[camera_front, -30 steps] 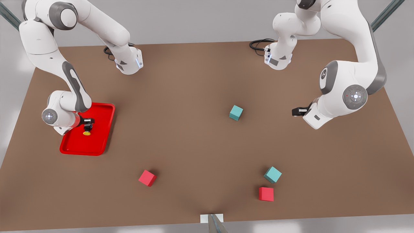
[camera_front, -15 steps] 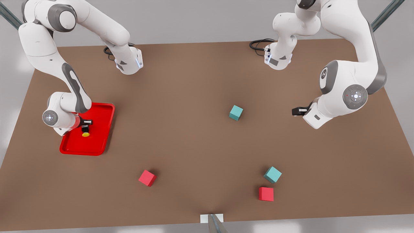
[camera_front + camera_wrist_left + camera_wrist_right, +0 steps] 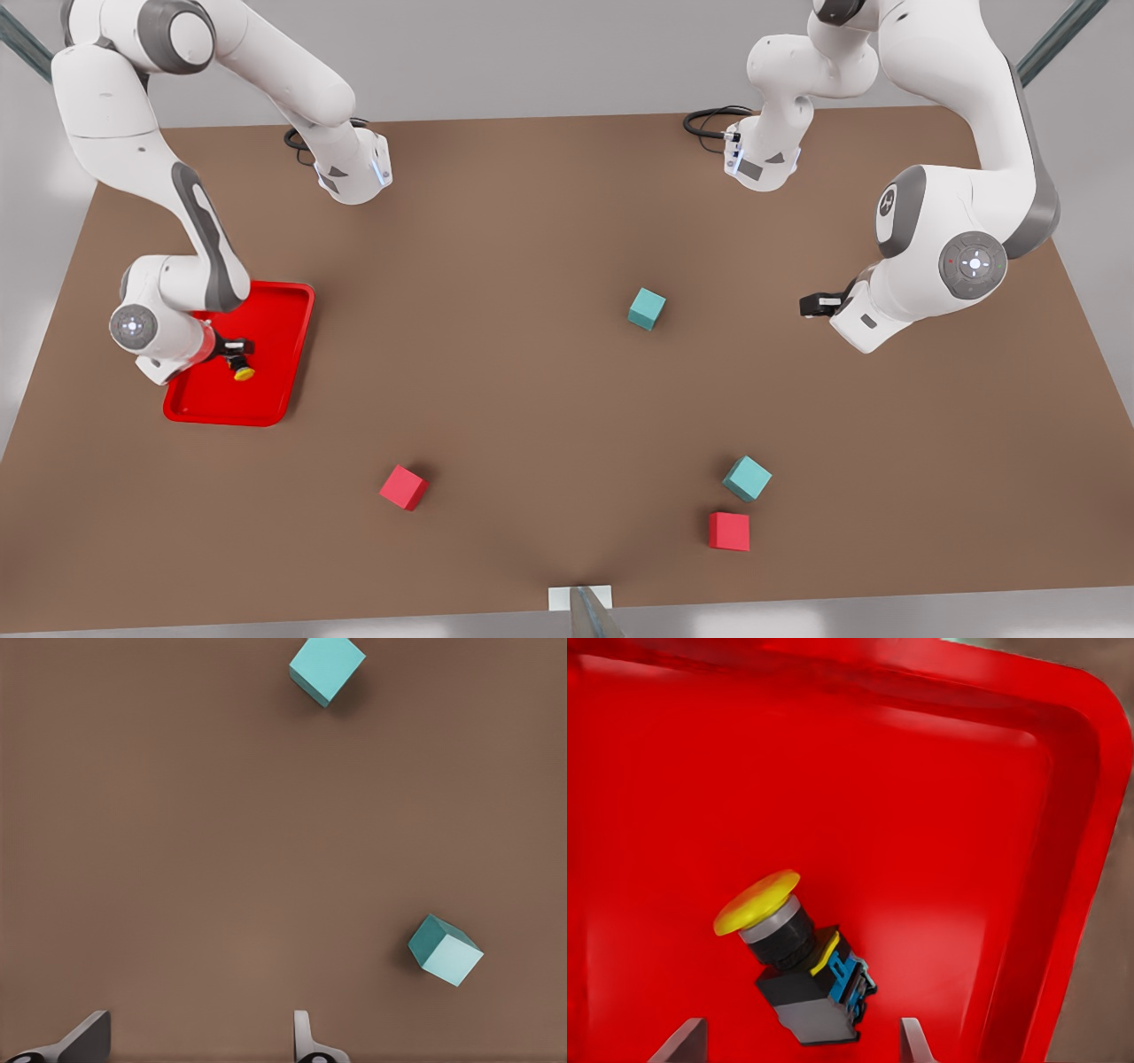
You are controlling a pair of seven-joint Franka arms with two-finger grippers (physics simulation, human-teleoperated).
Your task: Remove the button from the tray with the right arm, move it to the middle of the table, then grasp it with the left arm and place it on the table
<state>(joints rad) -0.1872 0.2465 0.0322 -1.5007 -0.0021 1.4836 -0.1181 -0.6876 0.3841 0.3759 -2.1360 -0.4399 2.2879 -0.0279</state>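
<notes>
Front view: the right gripper hangs over the tray, which lies near the table's edge on the front view's left. The button lies on its side on the tray floor, yellow cap pointing toward the table's near edge, just beside the gripper. Whether the fingers touch it cannot be told from here. The left gripper waits above the table near the edge on the front view's right, well apart from the tray. Two teal cubes and two red cubes sit scattered on the table.

Left wrist view: the left gripper's fingertips stand spread over bare table, nothing between them; two teal cubes lie farther off.

Right wrist view: the button rests tilted on the tray floor, its dark body between the two parted fingertips, which stand clear of it on either side. The jaws are released.

The step in hand looks like the first one, grasping the button in the tray. The next move likely calls for lowering so the fingers straddle the body, closing on it, then lifting clear of the rim before heading for mid-table.
</notes>
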